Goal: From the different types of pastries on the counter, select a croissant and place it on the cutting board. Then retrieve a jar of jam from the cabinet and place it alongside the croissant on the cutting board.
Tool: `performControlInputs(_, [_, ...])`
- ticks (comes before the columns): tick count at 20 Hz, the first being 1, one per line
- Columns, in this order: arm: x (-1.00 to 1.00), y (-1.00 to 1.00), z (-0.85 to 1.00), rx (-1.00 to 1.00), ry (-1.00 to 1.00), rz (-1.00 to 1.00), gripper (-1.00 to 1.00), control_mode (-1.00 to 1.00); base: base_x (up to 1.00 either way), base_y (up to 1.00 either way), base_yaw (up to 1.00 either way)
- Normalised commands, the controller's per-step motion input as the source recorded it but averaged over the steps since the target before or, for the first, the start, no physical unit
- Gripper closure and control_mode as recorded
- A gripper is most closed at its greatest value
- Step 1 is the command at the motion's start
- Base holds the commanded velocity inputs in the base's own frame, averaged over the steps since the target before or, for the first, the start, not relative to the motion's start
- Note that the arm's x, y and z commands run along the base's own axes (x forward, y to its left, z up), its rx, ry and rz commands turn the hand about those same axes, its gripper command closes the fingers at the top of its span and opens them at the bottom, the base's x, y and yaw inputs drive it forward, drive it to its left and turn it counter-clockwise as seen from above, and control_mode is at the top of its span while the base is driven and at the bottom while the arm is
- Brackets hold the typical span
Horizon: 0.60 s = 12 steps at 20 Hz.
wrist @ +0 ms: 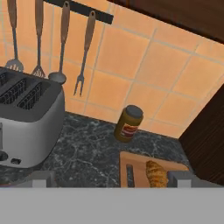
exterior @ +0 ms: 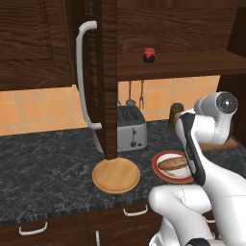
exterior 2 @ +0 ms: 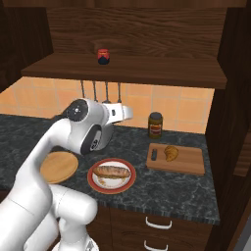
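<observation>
Half done: small brown ridged croissant point(exterior 2: 171, 153) on orange-brown wooden cutting board point(exterior 2: 188, 161); red-lidded dark jam jar point(exterior 2: 103, 56) on cabinet shelf; claw point(wrist: 113, 183) open, empty.

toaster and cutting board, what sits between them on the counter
In the hand view, only the olive-brown bottle stands between toaster and cutting board; otherwise bare counter.

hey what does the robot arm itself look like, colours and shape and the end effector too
The arm is glossy white, built of rounded, tube-like links with dark grey to black bands at the joints and a round dark cap with a small pale centre on one joint. No cables show. In the hand view the end effector shows as two small grey, blocky finger tips.
</observation>
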Motion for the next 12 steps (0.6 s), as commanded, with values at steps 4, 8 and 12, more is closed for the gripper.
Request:
performControlInputs(4, [-0.28,0.15,0.93,0.00,0.00,0.00,-1.00,-1.00,0.00,0.00,0.00])
performControlInputs(8, [-0.33,0.21,0.87,0.00,0.00,0.00,-1.00,-1.00,0.00,0.00,0.00])
performControlInputs(12, [-0.35,0.25,0.81,0.00,0.00,0.00,-1.00,-1.00,0.00,0.00,0.00])
